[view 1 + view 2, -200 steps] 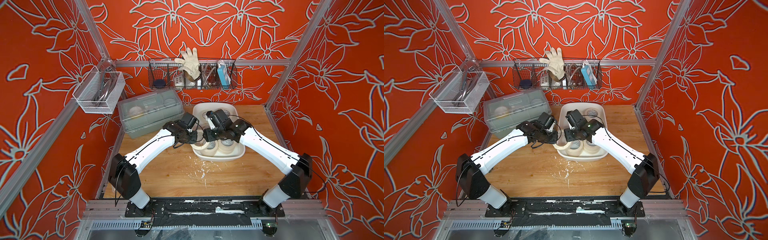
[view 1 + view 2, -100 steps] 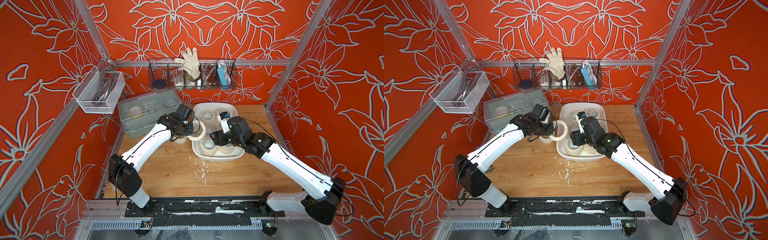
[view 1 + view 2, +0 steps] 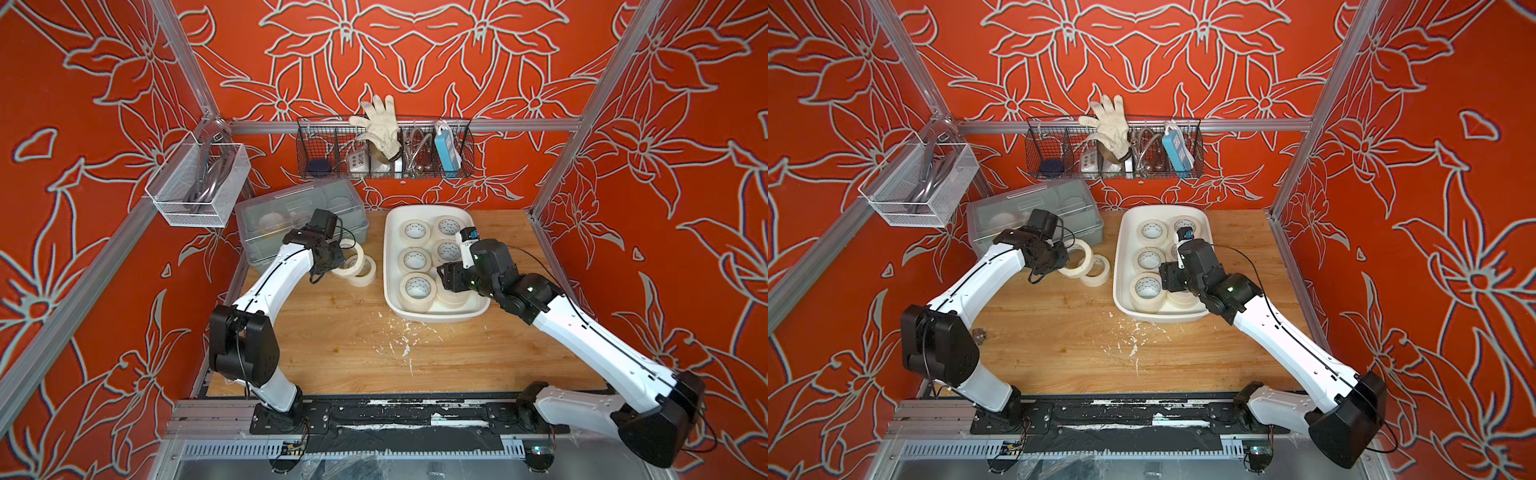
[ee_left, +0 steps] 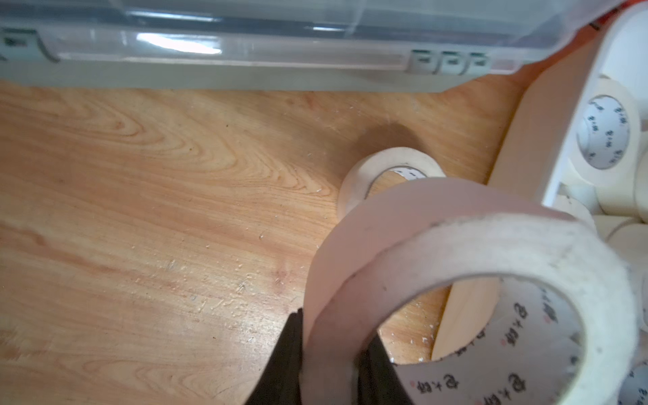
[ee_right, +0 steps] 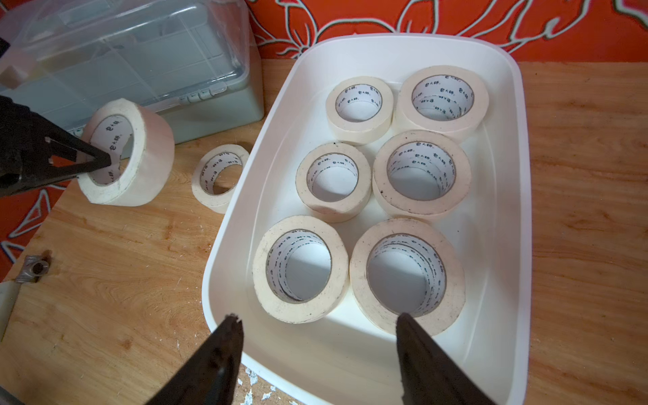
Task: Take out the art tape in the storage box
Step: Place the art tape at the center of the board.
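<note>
L pincer: my left pincer (image 4: 331,354) is clamped on the wall of one roll of art tape (image 5: 129,154), one finger thru the core and one outside. Roll is tilted, clear of the wood.
Held roll, where: over the table (image 3: 332,332), left of the storage box (image 3: 389,257), near side of the grey lidded box (image 3: 291,208). A loose roll (image 5: 219,177) lies flat just beside it; can't tell if they touch.
R pincer: my right pincer (image 5: 317,319) gapes wide w/ nothing in it, hanging over the box's near end.
Rest of tape: six piles in the box, 2 across by 3 deep, some look two high. The near-left pile (image 5: 299,270) and near-right pile (image 5: 406,273) sit closest to my R jaws.
Step, my guess: L sets its roll down; R goes for a near pile.
L, doing it well: level the roll, lower till it meets wood on a bare spot, then let go. Dropped on edge it'd prob roll off.
R, doing it well: one finger into a core, one outside. Take the top roll only, then lift straight up past the rim.
Watch: the box is light and could drag if I snag its wall.
Progress: 2 rolls out, most left inside, so early.
</note>
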